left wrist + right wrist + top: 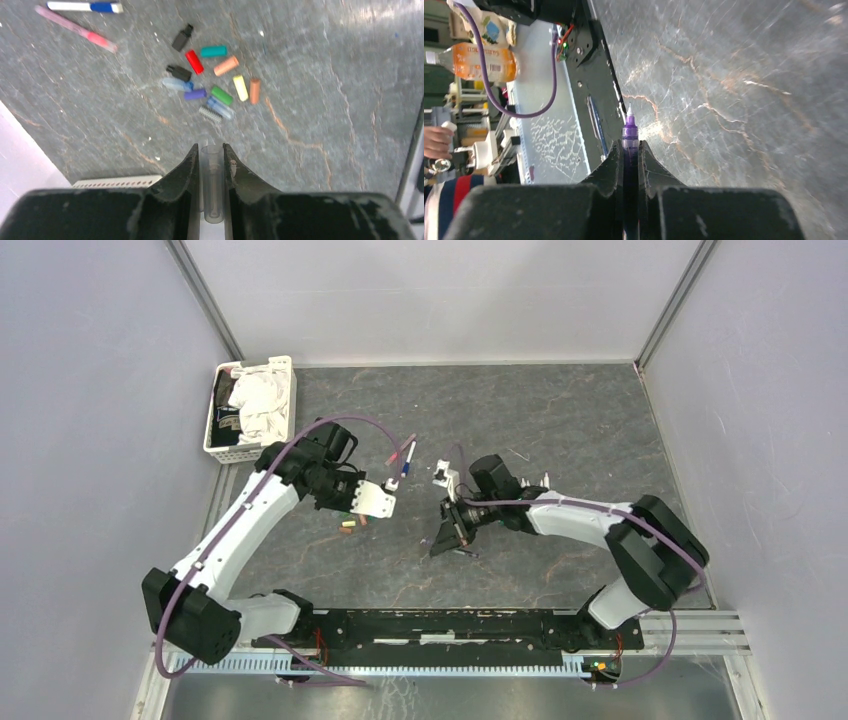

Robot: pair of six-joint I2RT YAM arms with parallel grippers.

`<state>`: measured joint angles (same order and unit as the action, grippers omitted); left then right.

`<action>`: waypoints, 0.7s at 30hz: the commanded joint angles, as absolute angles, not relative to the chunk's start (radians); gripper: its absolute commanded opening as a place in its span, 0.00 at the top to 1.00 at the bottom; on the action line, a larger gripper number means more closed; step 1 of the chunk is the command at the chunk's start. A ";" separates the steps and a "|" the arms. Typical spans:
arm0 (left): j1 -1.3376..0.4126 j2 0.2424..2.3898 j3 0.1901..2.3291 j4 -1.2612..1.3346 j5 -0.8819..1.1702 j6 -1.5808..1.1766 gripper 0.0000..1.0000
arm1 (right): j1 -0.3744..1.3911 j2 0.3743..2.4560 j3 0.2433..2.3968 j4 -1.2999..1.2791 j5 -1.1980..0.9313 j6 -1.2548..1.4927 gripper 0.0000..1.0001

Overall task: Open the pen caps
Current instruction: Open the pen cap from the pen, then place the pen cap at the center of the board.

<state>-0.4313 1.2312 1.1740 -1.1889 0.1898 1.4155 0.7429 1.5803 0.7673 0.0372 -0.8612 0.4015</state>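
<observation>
Left gripper (210, 150): jaws narrow, clamped on a clear cap (212, 180). It's a see-through tube sitting lengthwise between my fingers (186, 167), open end pointing away from the wrist.

Right gripper (629, 147): jaws nearly closed, pinching a purple pen (629, 134). The tip is bare and sticks out past the fingertips, aimed out over the grey table.

The rest of the pen caps (195, 94) lie loose on the grey table (325, 100), in one cluster just ahead of my left fingertips, not touching them. I can pick out:
- red (194, 61), teal (214, 51) and salmon (226, 65) on the far side
- yellow (240, 87) and brown-orange (255, 90) side by side on the right
- green (221, 95) mid-cluster
- two black ones (182, 37) on the left
- a pale blue see-through one (177, 84)
- a grey ribbed bit (210, 114) nearest my fingers; I can't tell whether it's a cap

Beyond the cluster, a blue-and-white pen (85, 6) and a pink pen (75, 29) lie well apart from the caps.

In the top view both wrists are mid-table with a gap between them. A white basket (256, 363) with cloth in it sits at the far left corner.
</observation>
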 commanded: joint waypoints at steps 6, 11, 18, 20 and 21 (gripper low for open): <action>-0.430 1.404 1.084 -0.819 0.358 1.057 0.97 | 0.528 1.324 0.734 -0.034 -0.433 0.351 1.00; -0.448 1.508 1.046 -0.697 0.328 0.970 0.87 | 0.429 1.230 0.650 -0.009 -0.113 0.370 1.00; -0.465 1.586 0.981 -0.590 0.254 0.910 0.66 | 0.371 1.275 0.589 0.082 0.121 0.387 0.99; -0.465 1.592 0.978 -0.569 0.247 0.894 0.64 | 0.368 1.308 0.585 0.108 0.162 0.376 0.99; -0.465 1.593 0.981 -0.567 0.248 0.886 0.63 | 0.364 1.325 0.583 0.128 0.174 0.369 0.99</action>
<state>-0.4625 1.5867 0.9775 -0.6556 0.2642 0.9699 0.3740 1.2766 0.5900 0.0219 0.0181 0.3775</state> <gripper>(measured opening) 0.358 0.081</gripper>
